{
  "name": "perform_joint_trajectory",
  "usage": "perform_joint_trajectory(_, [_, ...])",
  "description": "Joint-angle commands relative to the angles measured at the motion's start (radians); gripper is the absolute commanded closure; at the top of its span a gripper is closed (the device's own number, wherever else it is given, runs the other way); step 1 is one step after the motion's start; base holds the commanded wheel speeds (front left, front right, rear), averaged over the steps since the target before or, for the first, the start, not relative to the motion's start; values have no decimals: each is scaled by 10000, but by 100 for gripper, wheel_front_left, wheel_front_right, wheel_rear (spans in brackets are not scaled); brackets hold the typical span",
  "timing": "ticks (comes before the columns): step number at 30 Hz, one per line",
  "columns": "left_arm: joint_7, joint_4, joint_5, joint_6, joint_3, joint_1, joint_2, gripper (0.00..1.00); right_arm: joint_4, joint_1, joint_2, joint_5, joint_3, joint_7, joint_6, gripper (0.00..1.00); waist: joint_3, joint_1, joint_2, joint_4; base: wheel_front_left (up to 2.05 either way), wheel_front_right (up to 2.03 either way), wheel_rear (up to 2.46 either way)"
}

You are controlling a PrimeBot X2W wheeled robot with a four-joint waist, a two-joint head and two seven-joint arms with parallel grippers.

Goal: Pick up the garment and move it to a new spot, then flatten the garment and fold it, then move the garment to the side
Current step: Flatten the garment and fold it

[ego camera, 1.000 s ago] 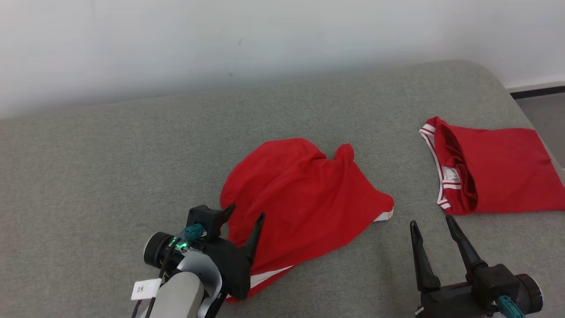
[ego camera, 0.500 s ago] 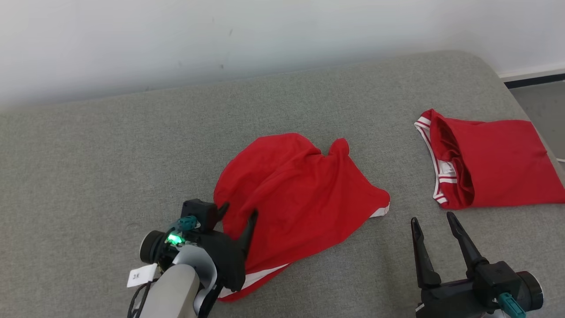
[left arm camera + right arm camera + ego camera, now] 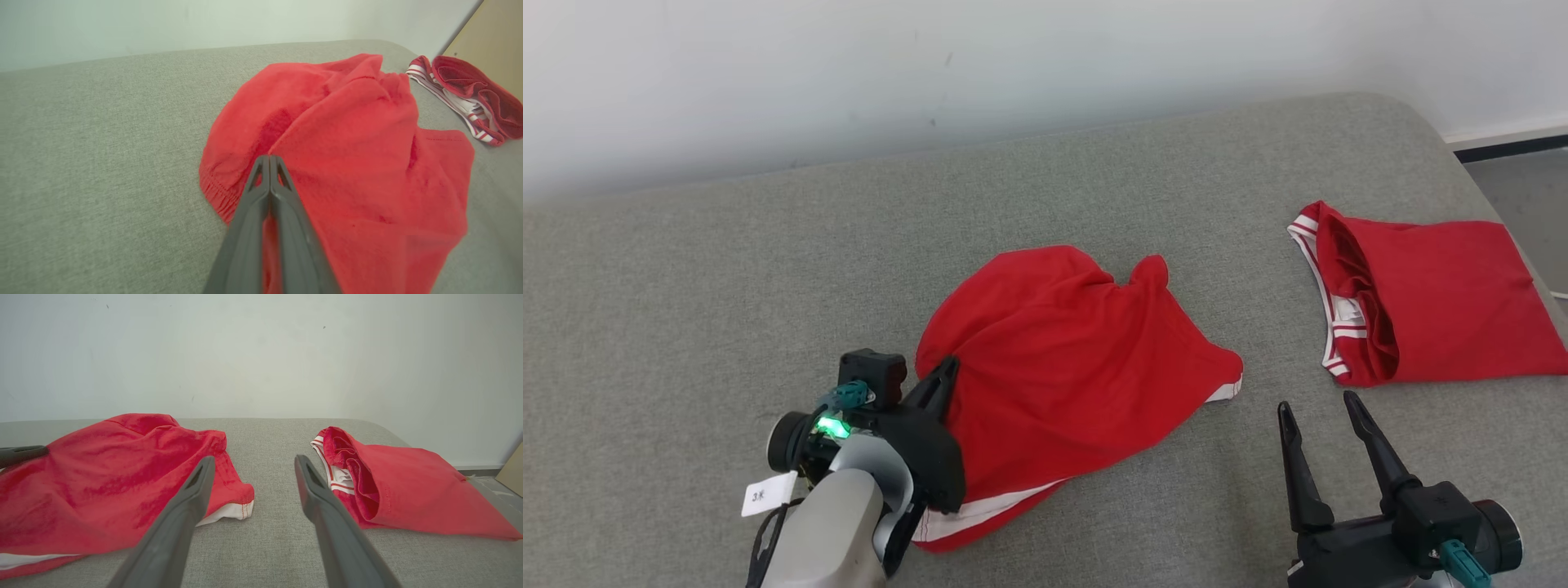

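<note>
A pale wall runs across the top of the head view. Below it lies a wide grey fabric-covered surface with a rounded far right corner.

Near the middle of this surface is the garment. It is red, loosely rumpled rather than flat, with a white band along its near hem and a small white-edged corner poking out on its right side. Its left edge has a gathered, stitched seam, which is clear in the left wrist view.

Well apart from it, towards the right edge of the surface, lies a second red garment. It is folded into a neat rectangle, with its red-and-white striped opening facing left.

The left arm, pale grey at the forearm, reaches in from the lower left. The left tool is at the left edge of the rumpled garment. Its two dark fingers are pressed together at the tips, with red cloth pinched between them.

The right tool is at the lower right, above bare surface between the two garments and touching neither. Its fingers are spread wide and hold nothing.

A small white label hangs from the left forearm. Just above it glows a tiny green light.
</note>
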Motion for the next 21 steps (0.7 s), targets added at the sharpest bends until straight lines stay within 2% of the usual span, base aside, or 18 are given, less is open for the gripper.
perform_joint_trajectory(1, [-122,89,-25,86,70,-198,13,100,20,-43,15,81,-5,-44,-26,0,-3,-1,-1,-12,0,0,0])
perform_joint_trajectory(15, [-571,806,94,1161,703,-1134,820,100,84,-188,-55,43,218,-44,-26,0,178,-1,-1,-229,0,0,0])
perform_joint_trajectory(20, [-605,863,296,1251,617,-1417,1032,100,113,-232,-107,73,269,-44,-26,0,225,-1,-1,-306,0,0,0])
perform_joint_trajectory(21, [-615,794,332,1304,621,-1457,1045,44,120,-252,-114,81,264,-43,-26,0,229,-1,-1,-314,0,0,0])
